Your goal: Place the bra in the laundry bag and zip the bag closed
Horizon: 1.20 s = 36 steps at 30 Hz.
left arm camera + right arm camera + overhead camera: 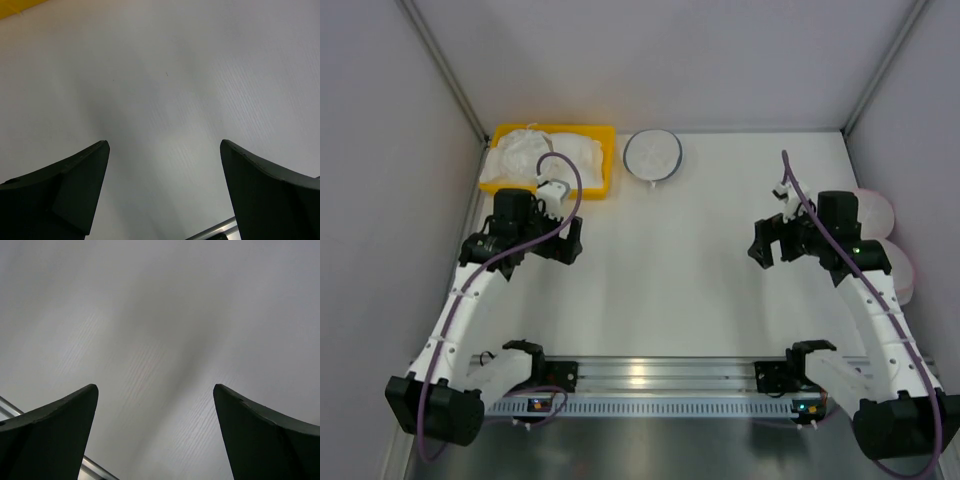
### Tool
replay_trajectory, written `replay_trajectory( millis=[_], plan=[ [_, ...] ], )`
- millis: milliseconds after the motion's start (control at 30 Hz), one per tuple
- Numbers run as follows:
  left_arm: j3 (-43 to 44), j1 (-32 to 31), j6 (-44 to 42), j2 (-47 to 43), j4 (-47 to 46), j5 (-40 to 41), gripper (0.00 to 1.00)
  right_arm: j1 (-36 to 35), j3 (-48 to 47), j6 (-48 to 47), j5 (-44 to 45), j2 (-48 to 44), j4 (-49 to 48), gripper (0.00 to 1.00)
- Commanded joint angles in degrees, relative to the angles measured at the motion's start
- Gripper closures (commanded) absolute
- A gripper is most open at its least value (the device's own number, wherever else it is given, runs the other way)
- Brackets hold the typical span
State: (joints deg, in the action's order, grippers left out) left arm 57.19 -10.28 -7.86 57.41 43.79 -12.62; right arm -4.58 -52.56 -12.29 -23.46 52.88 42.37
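The bra is a heap of white fabric in the yellow tray at the back left. The laundry bag, round and white with a pink rim, lies at the right edge, partly hidden behind my right arm. My left gripper hovers just in front of the tray, open and empty. My right gripper hangs left of the laundry bag, also open and empty. The left wrist view shows my left gripper over bare table, and the right wrist view shows my right gripper the same way.
A round white bag with a dark rim lies right of the tray. A second pink-rimmed round bag sits nearer than the first. A metal rail runs along the near edge. Grey walls close in both sides and the back.
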Motion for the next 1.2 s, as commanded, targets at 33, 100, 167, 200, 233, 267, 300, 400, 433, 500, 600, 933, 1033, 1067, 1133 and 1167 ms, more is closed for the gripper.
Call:
replay_trajectory(
  millis=[33, 100, 167, 200, 233, 267, 300, 400, 433, 500, 600, 933, 1033, 1067, 1133, 1167],
  plan=[
    [1.3, 0.1, -0.8, 1.0, -0.4, -1.8, 0.02, 0.6, -2.9, -2.5, 1.7, 0.7, 1.5, 0.01],
    [3.1, 0.1, -0.9, 2.6, 0.8, -3.3, 0.02, 0.7, -6.0, -3.7, 1.8, 3.0, 3.7, 0.00],
    [4.3, 0.1, -0.9, 3.6, 1.6, -5.1, 0.02, 1.0, -8.8, -5.5, 2.2, 5.1, 5.7, 0.00],
    [5.3, 0.1, -0.9, 4.3, 2.1, -6.0, 0.02, 1.1, -12.4, -6.2, 2.7, 7.6, 6.8, 0.01],
    [5.8, 0.1, -0.9, 4.6, 2.3, -7.8, 0.02, 1.3, -14.1, -7.8, 3.9, 9.0, 9.1, 0.01],
    [6.3, 0.1, -0.6, 4.9, 2.3, -8.5, 0.02, 2.4, -15.9, -8.5, 4.5, 10.3, 10.0, 0.01],
    [7.1, 0.1, -0.6, 5.3, 2.3, -9.3, 0.02, 3.3, -19.2, -9.5, 4.8, 13.1, 11.1, 0.01],
    [8.6, 0.1, 0.2, 6.5, 2.3, -11.7, 0.02, 9.4, -26.4, -12.8, 5.8, 19.8, 14.8, 0.01],
    [8.9, 0.1, 0.4, 6.8, 2.2, -12.1, 0.02, 11.0, -28.3, -13.7, 6.8, 21.5, 15.6, 0.01],
    [9.8, 0.1, 0.5, 7.7, 2.2, -12.8, 0.02, 15.5, -33.0, -14.2, 7.7, 27.0, 17.0, 0.01],
    [10.7, 0.1, 1.0, 8.9, 2.2, -13.4, 0.02, 21.2, -38.6, -14.6, 9.0, 34.6, 17.9, 0.01],
    [11.5, 0.1, 3.5, 9.3, 3.0, -13.9, 0.02, 26.9, -43.9, -13.6, 20.5, 51.0, 10.7, 0.01],
    [11.9, 0.2, 3.6, 9.2, 3.4, -13.9, 0.02, 27.0, -43.9, -13.7, 22.5, 54.9, 9.1, 0.00],
    [11.9, 0.1, 3.6, 9.2, 3.5, -13.7, 0.02, 27.1, -43.8, -13.9, 22.8, 55.7, 8.8, 0.01],
    [12.1, 0.1, 3.1, 9.1, 3.6, -13.3, 0.02, 27.3, -43.3, -14.0, 22.9, 57.9, 8.4, 0.01],
    [12.2, 0.1, 3.2, 9.2, 3.6, -13.1, 0.02, 27.3, -42.9, -14.1, 22.5, 58.6, 8.5, 0.01]
  ],
)
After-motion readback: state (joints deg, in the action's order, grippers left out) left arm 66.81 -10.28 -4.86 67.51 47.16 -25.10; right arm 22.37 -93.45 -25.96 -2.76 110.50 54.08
